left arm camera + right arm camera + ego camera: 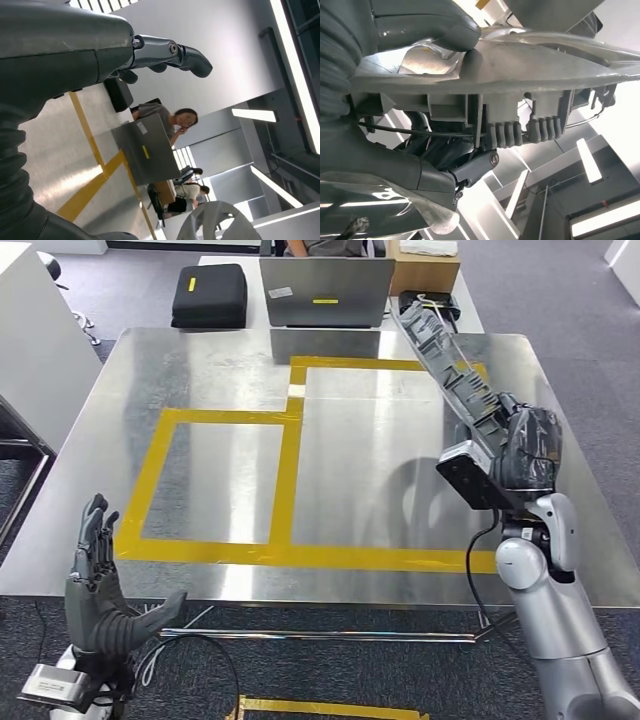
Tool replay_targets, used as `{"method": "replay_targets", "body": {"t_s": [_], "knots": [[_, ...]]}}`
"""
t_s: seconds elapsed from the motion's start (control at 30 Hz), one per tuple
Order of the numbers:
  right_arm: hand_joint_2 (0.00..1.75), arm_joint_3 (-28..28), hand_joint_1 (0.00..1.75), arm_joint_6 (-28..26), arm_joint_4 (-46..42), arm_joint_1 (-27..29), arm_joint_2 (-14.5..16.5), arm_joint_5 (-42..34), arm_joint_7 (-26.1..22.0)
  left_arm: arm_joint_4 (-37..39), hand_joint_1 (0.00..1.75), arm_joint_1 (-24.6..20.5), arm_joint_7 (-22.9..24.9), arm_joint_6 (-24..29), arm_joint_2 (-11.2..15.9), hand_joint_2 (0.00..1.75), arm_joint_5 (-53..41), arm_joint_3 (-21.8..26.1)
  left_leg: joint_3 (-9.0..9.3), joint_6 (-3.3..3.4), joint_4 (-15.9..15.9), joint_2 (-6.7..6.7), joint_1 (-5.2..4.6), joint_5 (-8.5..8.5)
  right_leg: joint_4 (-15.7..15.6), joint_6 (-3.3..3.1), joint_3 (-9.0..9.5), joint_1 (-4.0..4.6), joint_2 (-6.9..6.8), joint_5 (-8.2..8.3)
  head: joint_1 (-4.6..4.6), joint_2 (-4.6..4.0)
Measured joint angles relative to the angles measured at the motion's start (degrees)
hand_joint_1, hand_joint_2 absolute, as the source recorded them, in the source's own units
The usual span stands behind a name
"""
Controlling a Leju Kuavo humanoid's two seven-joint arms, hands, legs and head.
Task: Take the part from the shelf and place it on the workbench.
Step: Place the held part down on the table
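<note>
My right hand (532, 445) is wrapped around the near edge of the part (445, 360), a round grey wheel cover seen edge-on. In the right wrist view the thumb (433, 22) presses on one face of the part (531, 65) while the darker fingers (471, 170) curl in from the opposite side, so it is clamped across its thickness. I judge that grip is chosen because the piece is round and flat: holding it at one edge lets the rest reach out ahead of me.

From the hand, the part runs forward and slightly left over the right side of the workbench (226, 370), its far edge up near the laptop (326, 290) at the back edge. I cannot tell whether that far edge touches the steel or hangs just above it. It lies above the right-hand yellow tape outline (285, 475), which I take to be the drop zone, so the placing step looks close but not yet done.

My left hand (94, 575) is raised at the near left edge of the bench, fingers spread and holding nothing, well apart from the part; kept there, it stays out of the way.

A black case (209, 295) sits at the back left, and a person (166, 117) sits behind the laptop.
</note>
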Motion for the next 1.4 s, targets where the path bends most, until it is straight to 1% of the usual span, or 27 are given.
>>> {"method": "replay_targets", "body": {"t_s": [0.17, 0.3, 0.83, 0.93, 1.1, 1.17, 1.3, 1.4], "knots": [[0.0, 0.5, 0.0, 1.0, 1.7, -1.9, -0.4, 0.2, 1.2, 0.1, 0.0, 0.0, 0.0, -0.7, 0.0, 1.75, 0.6, -0.2, 0.0, 0.0, 0.0, 0.0, 0.0, 0.0, 0.0, 0.0, -0.01, 0.0, 0.0, 0.0, -0.01, 0.0], [0.0, 0.9, 0.0, 1.2, 2.3, -2.8, -0.5, -0.1, 1.5, 0.1, 0.0, 0.0, -0.1, -0.9, -0.1, 0.0, 1.1, -0.2, 0.02, 0.0, 0.0, 0.0, 0.03, 0.0, 0.0, -0.01, 0.0, 0.01, -0.01, -0.01, 0.0, 0.0], [0.0, 1.3, 0.0, 1.3, 2.8, -2.6, -1.0, -1.6, 1.9, 0.2, 0.0, 0.0, -0.2, -0.8, -0.1, 0.0, 0.9, -0.2, 0.13, -0.03, 0.0, 0.0, 0.04, 0.02, 0.0, 0.0, 0.03, 0.01, 0.01, 0.0, -0.01, 0.0], [0.0, 1.3, 0.0, 2.1, 2.8, -2.6, -1.2, -1.9, 2.4, 0.2, 0.0, 0.0, -0.2, -0.7, -0.1, 0.0, 0.8, -0.2, 0.14, -0.03, 0.0, 0.0, 0.04, 0.02, 0.0, 0.0, 0.04, 0.01, 0.01, 0.0, -0.01, 0.0], [0.0, 0.9, 0.0, 5.0, 3.0, -2.5, -2.3, -3.2, 4.5, 0.2, 0.0, 0.2, -0.2, -0.7, -0.1, 0.0, 0.2, -0.2, 0.14, -0.03, 0.0, 0.0, 0.04, 0.02, 0.0, 0.0, 0.05, 0.01, 0.0, 0.0, -0.01, 0.0], [0.0, 0.3, 0.0, 5.0, 3.0, -2.4, -2.7, -3.7, 4.8, 0.2, 0.0, 0.3, -0.2, -0.7, -0.1, 0.0, -0.1, -0.2, 0.14, -0.03, 0.0, 0.0, 0.04, 0.02, 0.0, 0.0, 0.06, 0.01, 0.0, 0.0, -0.01, 0.0], [0.0, -0.9, 0.0, 3.2, 2.7, -1.3, -2.9, -4.7, 3.7, 0.2, 0.0, 0.3, -0.2, -0.8, -0.2, 0.0, -0.2, -0.2, 0.15, -0.03, 0.0, 0.0, 0.04, 0.02, 0.0, 0.0, 0.08, 0.01, 0.0, 0.0, -0.01, 0.0], [0.0, -1.4, 0.0, 1.5, 1.6, 0.2, -2.8, -6.1, 1.3, 0.2, 0.0, 0.3, -0.2, -1.0, -0.3, 0.0, -0.2, -0.2, 0.15, -0.03, 0.0, 0.0, 0.04, 0.01, 0.0, 0.0, 0.1, 0.02, -0.01, 0.0, -0.01, 0.0]]}}
